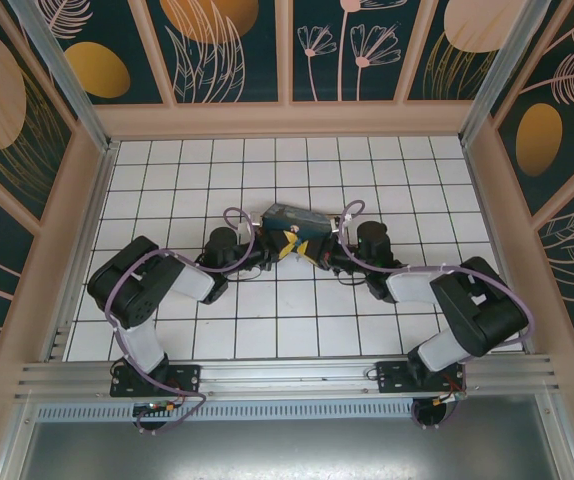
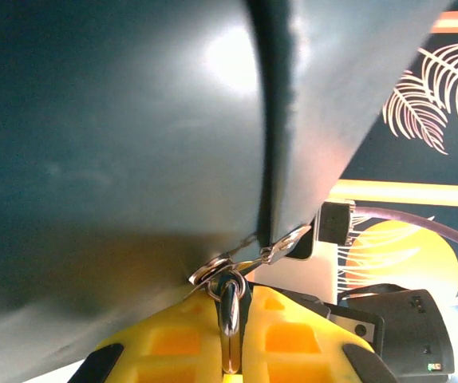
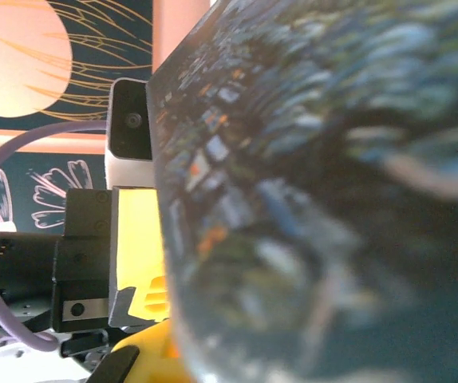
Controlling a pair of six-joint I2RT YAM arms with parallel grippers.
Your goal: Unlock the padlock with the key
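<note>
Top view: both arms reach to table centre. The left gripper [image 1: 281, 247] and right gripper [image 1: 307, 250] sit tip to tip, right against the near side of the blue tin box [image 1: 293, 217], which lies at their 12 o'clock.

Left wrist view: the box wall covers the upper left. At 6 o'clock the padlock [image 2: 229, 323], its shiny shackle showing, sits in the seam between the yellow fingers [image 2: 173, 339], so the left gripper reads as clenched on the padlock. The padlock's shackle runs through a small metal ring [image 2: 213, 275] on the box's lower edge. A metal clasp [image 2: 286, 238] is just beside that, at 2 o'clock.

I can't pick out the key; it's likely in the right gripper, hidden or too small.

Right wrist view: the box is close and blurred, from centre to 3 o'clock, with a yellow finger [image 3: 153, 355] at 7 o'clock. Right gripper clenched.

Step, my read: the key is in hand and up at the lock, and the lock isn't visibly open.

Next move: line the key with the keyhole, push in and twist, with the left gripper steadying the padlock. Needs fine alignment; parts are tiny, so there's slip risk.
</note>
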